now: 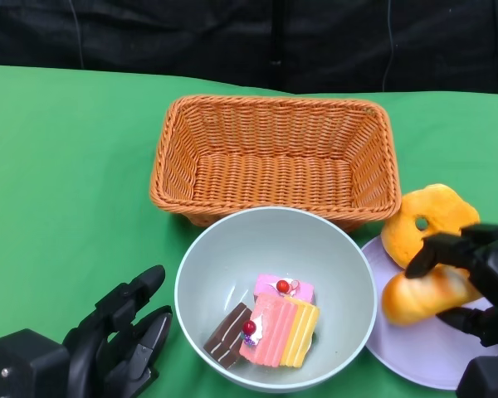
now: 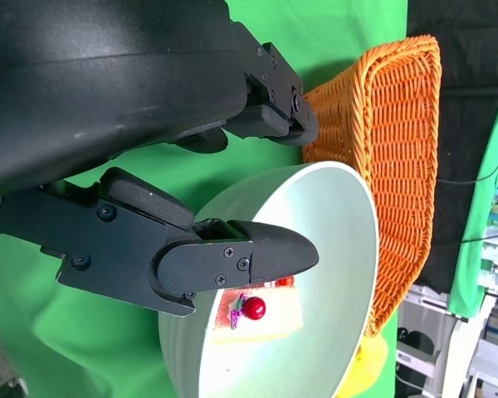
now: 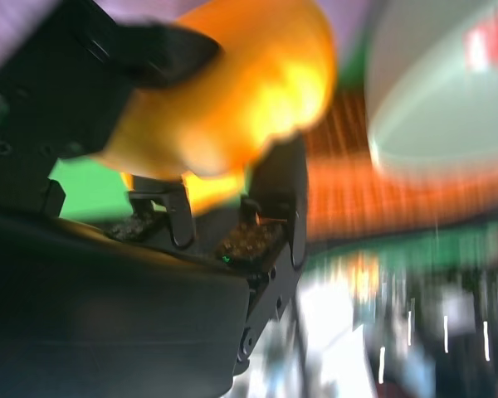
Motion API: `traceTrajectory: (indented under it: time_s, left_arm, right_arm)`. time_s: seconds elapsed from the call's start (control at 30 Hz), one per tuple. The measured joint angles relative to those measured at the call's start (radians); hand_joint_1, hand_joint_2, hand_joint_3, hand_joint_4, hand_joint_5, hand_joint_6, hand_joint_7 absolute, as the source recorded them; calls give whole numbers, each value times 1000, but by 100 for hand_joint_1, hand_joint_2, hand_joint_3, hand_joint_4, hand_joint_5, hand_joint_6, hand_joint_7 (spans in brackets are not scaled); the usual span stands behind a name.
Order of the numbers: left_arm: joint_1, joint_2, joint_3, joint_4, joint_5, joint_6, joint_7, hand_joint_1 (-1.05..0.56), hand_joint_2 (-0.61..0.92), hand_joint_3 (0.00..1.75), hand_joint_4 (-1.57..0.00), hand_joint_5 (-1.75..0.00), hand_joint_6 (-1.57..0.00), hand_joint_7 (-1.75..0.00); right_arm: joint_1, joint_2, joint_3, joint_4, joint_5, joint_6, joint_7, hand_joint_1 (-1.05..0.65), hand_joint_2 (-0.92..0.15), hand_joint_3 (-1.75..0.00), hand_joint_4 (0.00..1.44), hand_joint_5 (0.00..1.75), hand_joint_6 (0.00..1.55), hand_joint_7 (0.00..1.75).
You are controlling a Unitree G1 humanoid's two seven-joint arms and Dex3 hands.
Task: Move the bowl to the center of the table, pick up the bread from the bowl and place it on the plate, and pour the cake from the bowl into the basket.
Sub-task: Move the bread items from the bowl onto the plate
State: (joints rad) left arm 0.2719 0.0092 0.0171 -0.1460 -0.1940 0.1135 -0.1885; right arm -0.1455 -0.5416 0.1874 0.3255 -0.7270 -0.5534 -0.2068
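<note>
Green cloth, bowl [image 1: 275, 298] mid-table before the basket [image 1: 275, 157]. My right hand [image 1: 469, 278] grips a bread [image 1: 423, 294] over the plate [image 1: 423, 352], seemingly not released; another already lies there. Left hand [image 1: 116, 340] is empty, fingers apart. Cake [image 1: 270, 327] remains unpoured.

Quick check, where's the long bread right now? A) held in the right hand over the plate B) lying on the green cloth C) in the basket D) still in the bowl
A: the right hand grips the long bread above the plate; the bowl holds only cakes and the basket holds nothing.
</note>
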Motion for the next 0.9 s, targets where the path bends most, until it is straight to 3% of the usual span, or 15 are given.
traceTrajectory:
  time_s: [0.03,0.17,0.43,0.67,0.9]
  left_arm:
    - [0,0,0,0,0,0,0,-71,92,51,-25,-30,-38,-1]
    - [-2,-1,0,0,0,-1,0,-72,92,50,-25,-30,-38,-1]
    - [-7,0,2,3,0,-2,0,-71,92,51,-25,-30,-38,0]
    - [-12,0,2,5,0,-5,0,-70,92,51,-25,-29,-38,0]
    - [-14,0,4,13,0,-16,1,-69,92,51,-26,-29,-38,0]
  right_arm:
    - [6,-17,4,-36,22,27,77,-73,-91,-17,19,12,20,4]
    - [43,-61,3,-201,96,139,305,-81,-92,-16,10,3,14,0]
    - [113,-126,-63,-517,218,288,579,-84,-92,-11,6,0,12,0]
    - [163,-138,-117,-656,267,325,635,-84,-92,-10,7,1,9,0]
    - [180,-129,-154,-678,273,279,578,-83,-92,-10,6,1,8,1]
